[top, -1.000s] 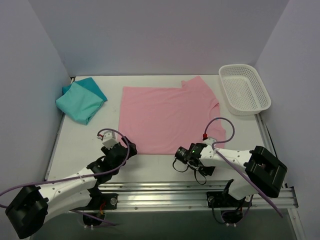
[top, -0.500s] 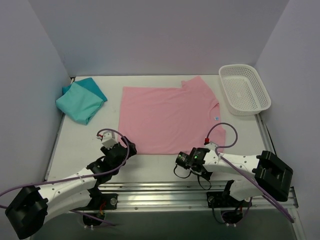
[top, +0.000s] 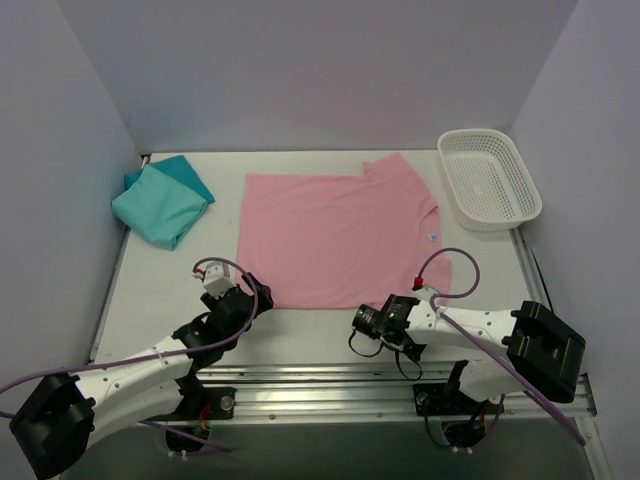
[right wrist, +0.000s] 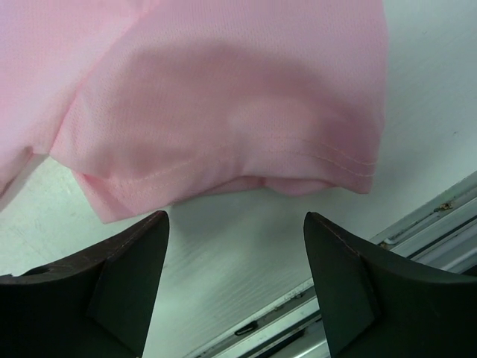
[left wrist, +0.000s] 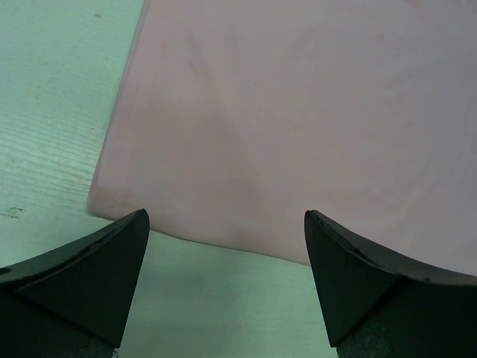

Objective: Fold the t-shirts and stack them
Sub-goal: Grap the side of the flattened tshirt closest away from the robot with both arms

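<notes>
retreat on the right side: right gripper (top: pixel 362 322) pulled back toward the near rail over the last second, jaws narrowed a touch but parted, empty. just ahead of those fingertips, in the wrist view, stitched hem and rumpled near corner of the pink t-shirt (right wrist: pixel 223 97), not between the jaws, not touched. no change at the left gripper (left wrist: pixel 225 216): wide open, holding nothing, shirt's other near corner just ahead of one fingertip, bare table (left wrist: pixel 59 112) beside it. pink cloth itself unmoved, spread flat ahead of both pairs of jaws. well beyond the left jaws and off to the side, teal t-shirt (top: pixel 160 205), already a folded bundle. far beyond the right jaws, white mesh basket (top: pixel 490 180). reads as a reset rather than a grab: no fold begun on the pink one, so probably lining up on both near corners for a first fold, then stacking with the teal. worth watching that bunched right corner, apt to slip a shallow pinch.
</notes>
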Robot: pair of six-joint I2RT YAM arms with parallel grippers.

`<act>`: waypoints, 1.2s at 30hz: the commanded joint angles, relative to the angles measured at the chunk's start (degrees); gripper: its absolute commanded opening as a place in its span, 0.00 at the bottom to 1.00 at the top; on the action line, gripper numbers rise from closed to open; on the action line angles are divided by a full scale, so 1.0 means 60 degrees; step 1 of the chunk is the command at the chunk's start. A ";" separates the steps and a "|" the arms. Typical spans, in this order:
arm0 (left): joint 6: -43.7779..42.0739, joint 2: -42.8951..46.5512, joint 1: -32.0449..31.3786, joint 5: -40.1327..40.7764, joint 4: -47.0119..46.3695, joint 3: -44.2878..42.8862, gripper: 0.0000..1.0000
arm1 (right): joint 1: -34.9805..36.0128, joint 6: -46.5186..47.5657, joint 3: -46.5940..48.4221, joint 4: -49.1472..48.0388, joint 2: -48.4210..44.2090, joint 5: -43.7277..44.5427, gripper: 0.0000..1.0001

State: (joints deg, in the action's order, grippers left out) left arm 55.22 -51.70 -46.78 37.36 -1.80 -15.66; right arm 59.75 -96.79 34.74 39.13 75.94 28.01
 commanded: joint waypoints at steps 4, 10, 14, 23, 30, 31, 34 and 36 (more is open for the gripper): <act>-0.0092 -0.0098 -0.0010 0.0247 -0.0212 -0.0071 0.94 | -0.0596 -0.0436 0.0596 0.1036 0.0248 0.1220 0.70; -0.0107 -0.0099 -0.0010 0.0320 -0.0183 -0.0085 0.94 | -0.1680 0.0633 0.0260 0.0363 -0.0132 0.0870 0.64; -0.0122 0.0004 -0.0010 0.0364 -0.0081 -0.0100 0.94 | -0.1930 0.0795 0.0099 0.0260 -0.0381 0.0563 0.63; -0.0063 0.0107 -0.0010 0.0482 0.0037 -0.0056 0.94 | -0.2004 0.1161 -0.0458 -0.0267 -0.0835 -0.0258 0.17; 0.0054 0.0077 0.0004 0.0496 0.0154 -0.0027 0.94 | -0.2004 0.1264 -0.0663 -0.0267 -0.1304 -0.0376 0.00; 0.0083 0.0092 0.0004 0.0482 0.0183 0.0002 0.94 | -0.2004 0.1264 -0.0678 -0.0253 -0.1304 -0.0333 0.00; 0.0084 0.0150 0.0004 0.0584 0.0285 -0.0070 0.94 | -0.2004 0.1337 -0.0678 -0.0385 -0.1334 -0.0318 0.00; 0.0113 0.0179 0.0004 0.0729 0.0489 -0.0201 0.94 | -0.2004 0.1396 -0.0591 -0.0356 -0.1334 -0.0216 0.00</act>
State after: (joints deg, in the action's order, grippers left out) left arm 55.31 -51.57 -46.78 39.35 -0.47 -15.64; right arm 48.03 -88.73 31.27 34.79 68.82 25.06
